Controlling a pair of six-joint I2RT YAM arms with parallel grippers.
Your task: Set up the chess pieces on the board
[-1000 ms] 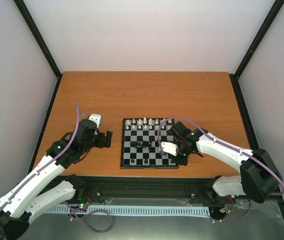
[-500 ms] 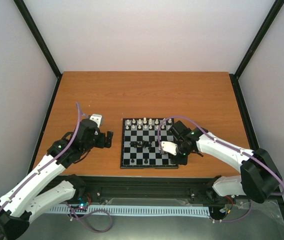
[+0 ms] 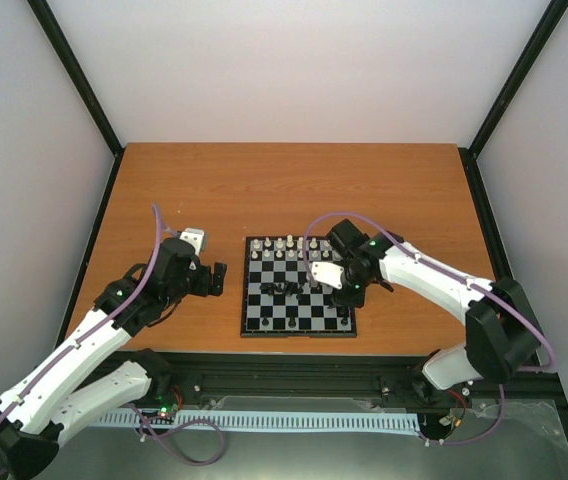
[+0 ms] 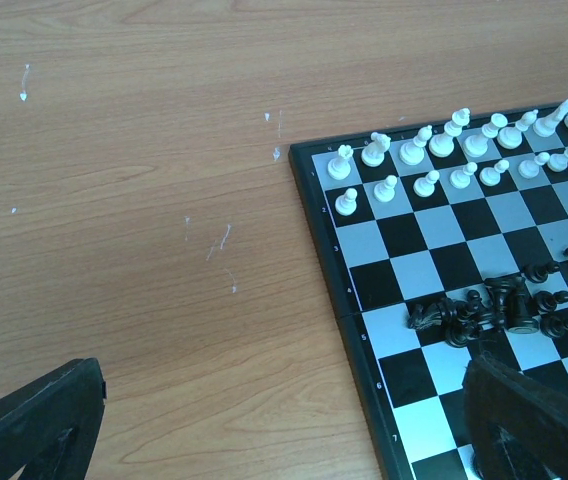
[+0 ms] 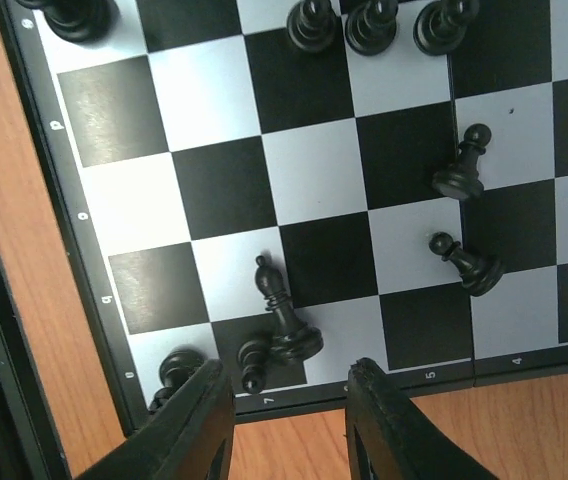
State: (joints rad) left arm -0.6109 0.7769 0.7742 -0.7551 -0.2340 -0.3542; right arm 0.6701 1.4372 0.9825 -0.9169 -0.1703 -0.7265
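Note:
The board (image 3: 249,325) lies in the middle of the table, near the front. White chess pieces (image 3: 284,247) stand in two rows along its far side and show in the left wrist view (image 4: 444,150). Black chess pieces (image 3: 282,291) lie in a heap mid-board, which the left wrist view (image 4: 494,305) also shows. My right gripper (image 3: 347,292) hovers open and empty over the board's right edge. In the right wrist view its jaws (image 5: 289,425) stand just below a tipped black bishop (image 5: 286,315) and a small pawn (image 5: 252,362). My left gripper (image 3: 216,278) is open and empty over the wood left of the board (image 4: 339,300).
More black pieces (image 5: 369,25) stand in a row farther along the board, and two pawns (image 5: 461,170) sit apart. The wooden table (image 3: 294,190) has a black frame rail (image 3: 304,362) at its near edge and black posts at its sides.
My right gripper has moved up the board, away from the near edge and a little left. The left arm has not moved.

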